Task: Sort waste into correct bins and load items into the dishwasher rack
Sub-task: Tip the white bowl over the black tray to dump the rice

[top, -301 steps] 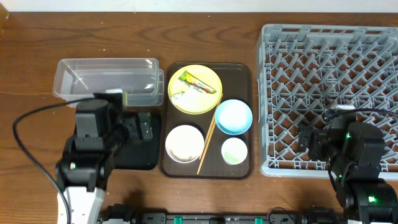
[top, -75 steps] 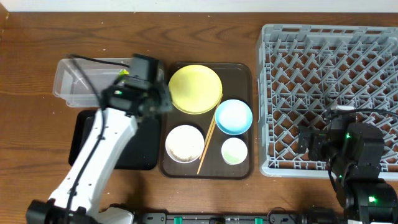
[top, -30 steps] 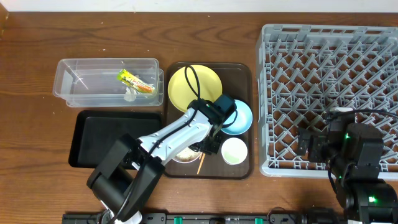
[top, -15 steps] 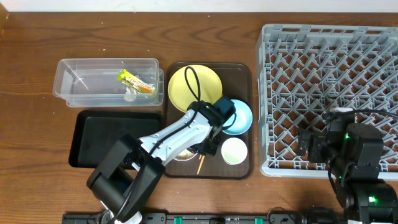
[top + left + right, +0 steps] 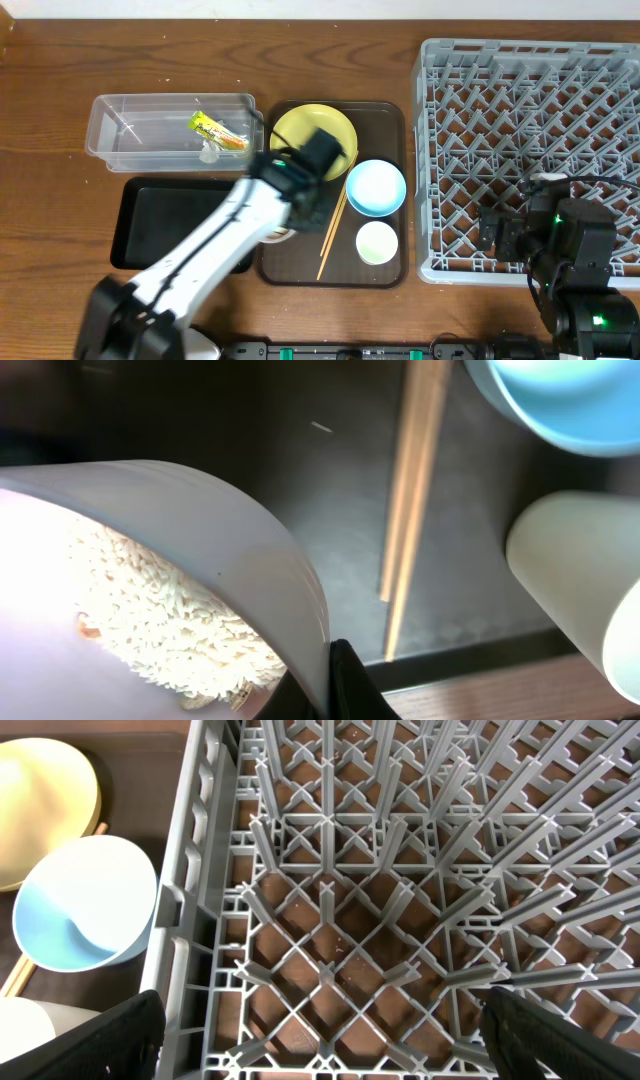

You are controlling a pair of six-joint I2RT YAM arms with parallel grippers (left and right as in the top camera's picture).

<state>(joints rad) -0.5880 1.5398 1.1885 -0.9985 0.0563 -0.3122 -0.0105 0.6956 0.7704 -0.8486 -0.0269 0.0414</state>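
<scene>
My left gripper (image 5: 322, 685) pinches the rim of the round white bowl (image 5: 150, 580), which holds rice. Wooden chopsticks (image 5: 408, 510) lie in the middle of the brown serving tray (image 5: 250, 420). My right gripper (image 5: 320, 1025) hangs wide open over the square grey plastic peg rack (image 5: 400, 870).

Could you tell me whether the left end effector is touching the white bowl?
Touching. The left wrist view shows the left end effector clamped on the white bowl rim, no gap.
</scene>
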